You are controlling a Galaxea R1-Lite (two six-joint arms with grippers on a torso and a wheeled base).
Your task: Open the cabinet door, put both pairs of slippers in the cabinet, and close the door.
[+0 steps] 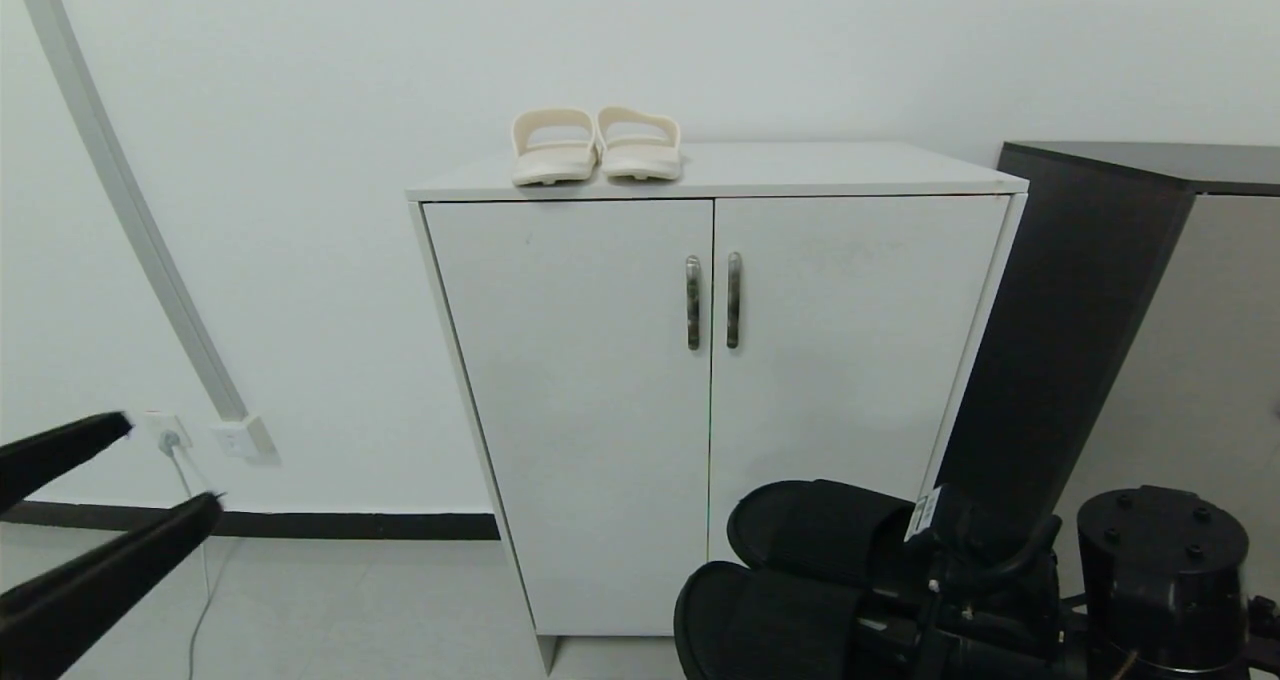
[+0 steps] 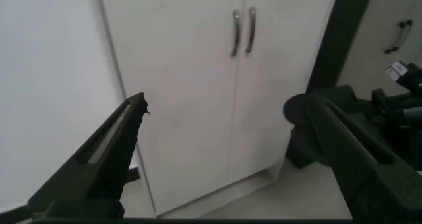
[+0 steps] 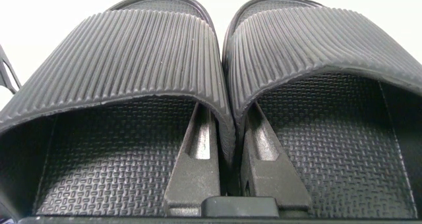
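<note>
Cabinet doors (image 1: 580,400) are shut, their upright handles (image 1: 693,302) ahead-right of the empty, spread left gripper (image 1: 170,463). Right gripper (image 3: 227,128) pinches 2 black slippers (image 1: 800,560).

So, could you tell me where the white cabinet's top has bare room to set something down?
The white cabinet top is bare from the cream slide slippers rightward to its edge by the black cabinet; its left end is bare too.

slippers (image 1: 597,147) on cabinet (image 1: 580,410) top, second pair (image 1: 810,532) low before cabinet
</note>
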